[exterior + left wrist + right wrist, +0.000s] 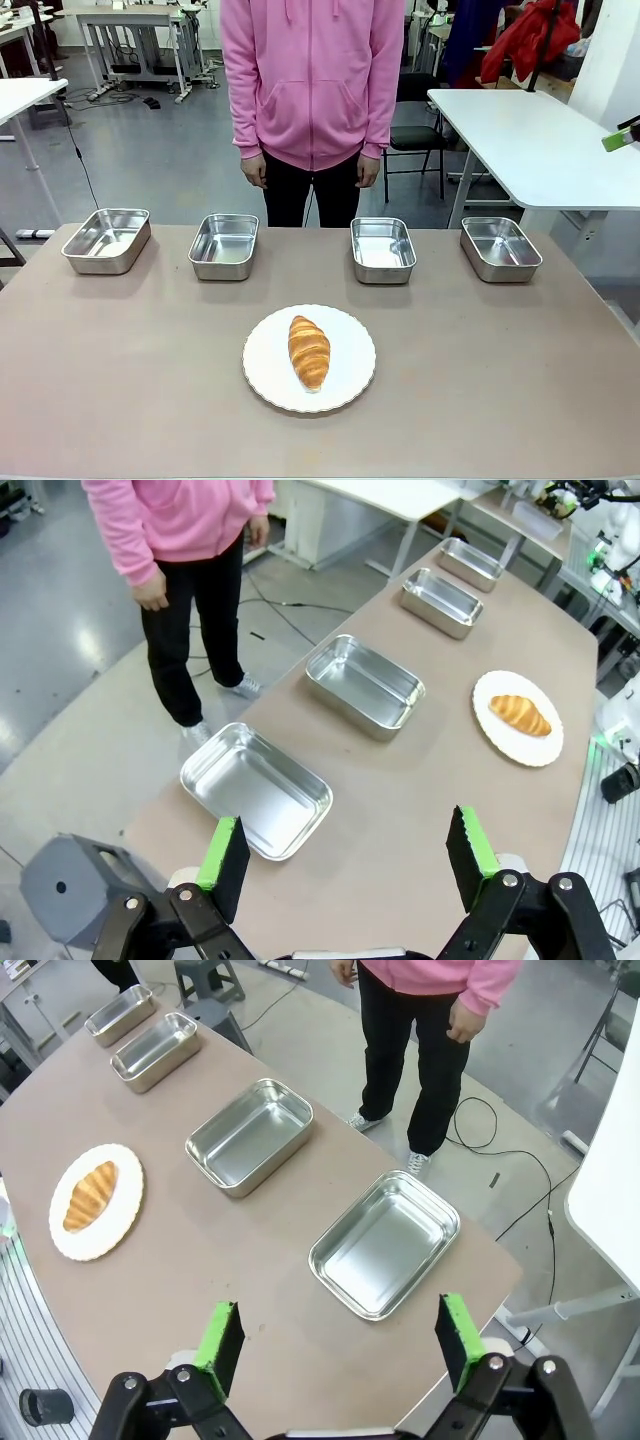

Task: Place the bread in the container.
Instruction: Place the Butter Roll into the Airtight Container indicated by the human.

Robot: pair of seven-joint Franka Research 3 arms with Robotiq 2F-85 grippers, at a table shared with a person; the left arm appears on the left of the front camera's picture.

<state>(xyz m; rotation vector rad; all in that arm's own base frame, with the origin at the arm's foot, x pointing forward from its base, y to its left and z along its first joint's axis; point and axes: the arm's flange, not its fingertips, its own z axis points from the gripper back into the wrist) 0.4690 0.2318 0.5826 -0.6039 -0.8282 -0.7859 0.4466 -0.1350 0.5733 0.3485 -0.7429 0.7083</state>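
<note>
Front view: a croissant point(309, 352) lies on a white plate point(350, 385) in the middle of the desk point(500, 380), on the near side of a row of four steel pans point(224, 246). Left wrist view: the left pincer point(345, 832) is spread wide and empty. Right wrist view: the right pincer point(337, 1312) is also spread wide and empty.

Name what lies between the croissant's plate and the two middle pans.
Only bare tabletop, per the front view, separates the plate from the left-middle pan and right-middle pan.

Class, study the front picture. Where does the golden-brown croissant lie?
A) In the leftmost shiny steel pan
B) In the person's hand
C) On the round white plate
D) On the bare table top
C: the golden-brown ridged croissant lies in the middle of the round white plate, with the plate's rim showing all around it.
</note>
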